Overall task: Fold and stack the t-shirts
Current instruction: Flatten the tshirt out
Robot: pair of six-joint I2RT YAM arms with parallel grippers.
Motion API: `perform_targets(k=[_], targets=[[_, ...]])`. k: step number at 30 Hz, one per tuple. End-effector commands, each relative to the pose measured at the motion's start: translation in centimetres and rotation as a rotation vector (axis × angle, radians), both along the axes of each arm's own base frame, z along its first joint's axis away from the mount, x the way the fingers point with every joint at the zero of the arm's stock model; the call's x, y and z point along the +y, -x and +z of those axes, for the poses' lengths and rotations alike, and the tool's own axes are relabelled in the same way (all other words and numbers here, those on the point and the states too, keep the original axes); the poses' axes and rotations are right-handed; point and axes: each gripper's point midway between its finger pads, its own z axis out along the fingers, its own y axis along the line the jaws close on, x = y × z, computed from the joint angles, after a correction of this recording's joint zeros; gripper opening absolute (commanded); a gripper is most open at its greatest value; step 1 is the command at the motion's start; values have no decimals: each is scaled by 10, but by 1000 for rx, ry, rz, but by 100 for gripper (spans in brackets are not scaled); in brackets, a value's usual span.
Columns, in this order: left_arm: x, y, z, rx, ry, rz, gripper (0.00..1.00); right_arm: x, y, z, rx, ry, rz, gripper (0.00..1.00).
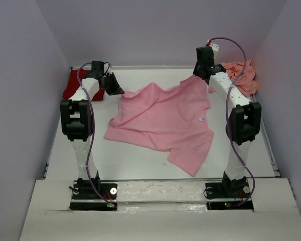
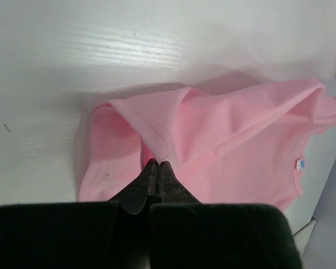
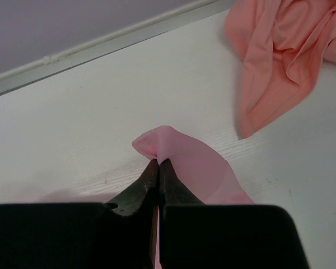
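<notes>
Cloth this thin is light and limp, so expect the light pink t-shirt (image 1: 163, 118) to sag, drape and drag wherever you are not holding it. It will not slip readily, but it stretches and bunches. It lies rumpled and mostly flat over the middle of the bench (image 1: 140, 165).

Good places to take hold are the stitched edges and corners, and that is where both grips sit. The left end effector (image 2: 158, 163) has its jaws pressed together on a folded, hemmed edge toward the far-left part of the bench. The right end effector (image 3: 158, 162) is likewise clamped on a small peak of the same tee toward the far-right part. My judgement is that even tension between the two holds will flatten it best, while a lopsided pull would skew it.

The overhead view alone shows you the whole outline, the dark red t-shirt (image 1: 72, 86) at the far-left corner of the bench, and both arms together. The left wrist view gives you the hem in the jaws and the neck label (image 2: 300, 164). Only the right wrist view shows the pinched tip clearly, with the crumpled salmon-pink t-shirt (image 3: 285, 50) lying apart from it at the far-right corner of the bench.
</notes>
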Motion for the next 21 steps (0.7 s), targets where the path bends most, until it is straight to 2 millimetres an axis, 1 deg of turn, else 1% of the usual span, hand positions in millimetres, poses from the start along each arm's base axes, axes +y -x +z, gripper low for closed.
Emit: perform_targets(k=[1,2,3,4,5,6,7,8,9,10,11,13,14,15,16,17,18,19,20,21], targets=[[9,-25,104,-223,-9,40,0,-19,4,45,-119,-11,-52,0],[9,-28,110,-244,-6,44,0,-20,6,50,-129,-14,-52,0],[9,-28,122,-272,-2,47,0,-19,8,52,-131,-19,-45,0],[9,-27,126,-280,9,55,0,-19,10,52,-128,-20,-43,0],[8,-30,133,-311,19,58,0,-20,15,61,-144,-28,-42,0],[6,-26,145,-335,31,57,0,-18,17,65,-152,-37,-33,0],[6,-25,151,-349,37,60,0,-19,20,69,-158,-40,-30,0],[6,-23,153,-353,48,67,0,-20,25,68,-154,-41,-32,0],[7,-11,168,-375,50,79,0,-22,40,91,-194,-53,-24,0],[7,-8,176,-390,50,78,0,-22,41,86,-183,-50,-24,0],[9,-4,177,-390,40,87,0,-25,51,102,-213,-55,-22,0],[13,5,186,-402,26,99,0,-27,64,114,-235,-61,-17,0],[14,9,189,-411,16,100,0,-28,71,115,-235,-61,-8,0],[18,17,203,-440,5,112,0,-26,78,121,-244,-72,12,0],[19,23,204,-444,-4,115,0,-29,93,142,-290,-86,16,0],[21,34,219,-478,-11,122,0,-29,103,149,-305,-96,23,0],[24,39,225,-492,-18,135,0,-29,112,147,-302,-105,36,0],[26,46,224,-494,-22,145,0,-32,131,168,-349,-121,44,0],[28,61,232,-517,-18,161,0,-31,141,168,-349,-128,61,0],[29,68,236,-531,-14,171,0,-31,151,173,-358,-136,74,0]])
